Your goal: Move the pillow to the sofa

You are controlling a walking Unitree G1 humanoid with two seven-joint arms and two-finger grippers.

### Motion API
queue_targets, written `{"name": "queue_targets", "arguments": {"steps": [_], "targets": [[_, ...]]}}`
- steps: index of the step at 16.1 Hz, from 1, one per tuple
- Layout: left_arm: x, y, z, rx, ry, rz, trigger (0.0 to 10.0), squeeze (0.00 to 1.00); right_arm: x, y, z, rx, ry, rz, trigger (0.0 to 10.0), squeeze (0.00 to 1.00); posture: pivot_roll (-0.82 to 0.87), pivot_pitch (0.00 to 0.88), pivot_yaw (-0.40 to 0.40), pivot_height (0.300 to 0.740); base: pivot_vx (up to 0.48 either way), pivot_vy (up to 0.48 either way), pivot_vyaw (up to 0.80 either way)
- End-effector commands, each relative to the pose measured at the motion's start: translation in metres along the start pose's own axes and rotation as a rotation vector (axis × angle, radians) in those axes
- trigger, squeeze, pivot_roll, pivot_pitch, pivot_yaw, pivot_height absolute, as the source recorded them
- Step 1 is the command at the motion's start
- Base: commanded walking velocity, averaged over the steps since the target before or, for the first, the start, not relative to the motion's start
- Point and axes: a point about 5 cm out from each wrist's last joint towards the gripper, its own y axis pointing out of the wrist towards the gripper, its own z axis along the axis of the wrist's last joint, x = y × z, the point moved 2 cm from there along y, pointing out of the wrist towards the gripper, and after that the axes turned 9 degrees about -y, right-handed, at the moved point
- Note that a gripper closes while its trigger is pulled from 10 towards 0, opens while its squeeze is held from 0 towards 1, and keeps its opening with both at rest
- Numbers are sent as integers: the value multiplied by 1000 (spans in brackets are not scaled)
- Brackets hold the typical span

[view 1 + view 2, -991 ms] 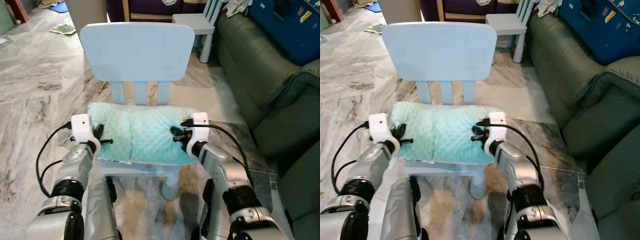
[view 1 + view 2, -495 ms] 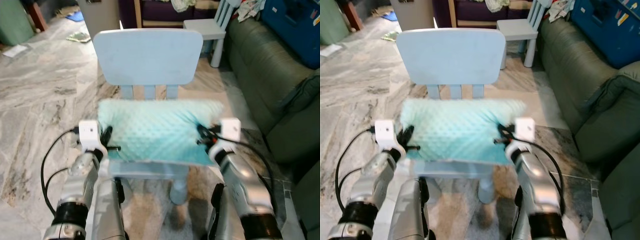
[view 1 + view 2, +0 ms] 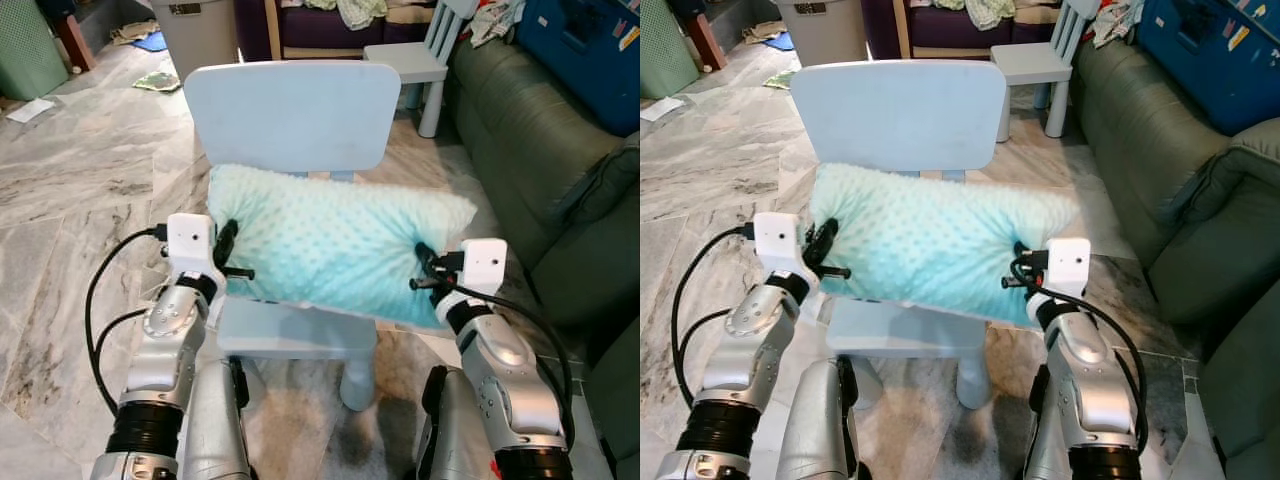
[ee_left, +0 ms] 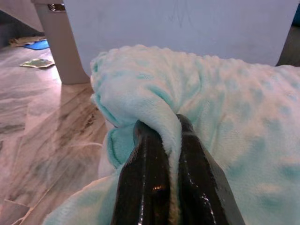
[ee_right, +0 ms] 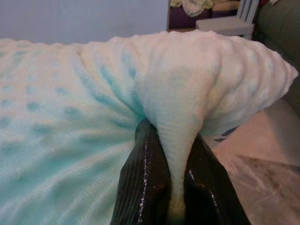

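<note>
A mint-green dimpled pillow (image 3: pixel 335 245) hangs lifted above the seat of a pale blue child's chair (image 3: pixel 290 115), stretched between both arms. My left gripper (image 3: pixel 228 240) is shut on the pillow's left edge; the left wrist view has a fold of pillow (image 4: pixel 206 112) pinched between its black fingers (image 4: pixel 140 178). My right gripper (image 3: pixel 420 265) is shut on the right edge, where the right wrist view has fabric (image 5: pixel 173 93) bunched between the fingers (image 5: pixel 145 183). The dark green sofa (image 3: pixel 540 170) stands to my right.
The chair's seat (image 3: pixel 290 330) is just below the pillow, its backrest behind it. A second small blue chair (image 3: pixel 425 60) stands further back by the sofa. A grey bin (image 3: pixel 200 35) and scattered items sit on the marble floor (image 3: pixel 70 200) at the far left.
The pillow has risen off the chair seat and is pulled taut between both grippers. The grippers have spread further apart. The camera has shifted.
</note>
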Motion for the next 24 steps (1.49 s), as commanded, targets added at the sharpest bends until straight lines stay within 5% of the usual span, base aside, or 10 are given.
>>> {"name": "queue_targets", "arguments": {"steps": [1, 2, 3, 5, 9, 13, 18, 21, 24], "targets": [[0, -2, 5, 35, 12, 31, 1059, 0, -2, 3, 16, 52, -29, 6, 0, 0, -88, 0, 34, 456, 0, 0, 0], [1, -4, 3, 43, 34, 64, 6667, 0, 2, 8, 23, 70, -57, -19, 3647, 0, -84, 0, 29, 456, 0, 0, 0], [3, -5, 2, 28, 37, 58, 10000, 0, 3, 10, 29, 92, -66, -31, 10000, 0, -81, 0, 29, 456, 0, 0, 0], [6, -9, 8, 70, 62, 58, 10000, 0, 6, 8, 38, 122, -86, -53, 10000, 0, -71, 0, 27, 456, 0, 0, 0], [3, -35, 12, 63, 98, 4, 10000, 0, 9, -21, 47, 141, -125, -34, 10000, 0, -60, 0, 24, 456, 0, 0, 0], [-6, -52, 14, 55, 120, 35, 10000, 0, 16, -49, 25, 51, -118, -15, 10000, 0, -59, 0, 26, 456, 0, 0, 0], [-22, -71, -26, -101, 89, 97, 10000, 0, 20, -62, -4, -61, -97, -9, 10000, 0, -63, 0, 31, 456, 0, 0, 0], [-28, -80, -32, -135, 96, 107, 10000, 0, 22, -68, -9, -84, -105, -6, 10000, 0, -57, 0, 29, 456, 0, 0, 0], [-22, -74, -23, -102, 110, 83, 10000, 0, 19, -56, 6, -24, -113, -10, 10000, 0, -55, 0, 27, 456, 0, 0, 0]]}}
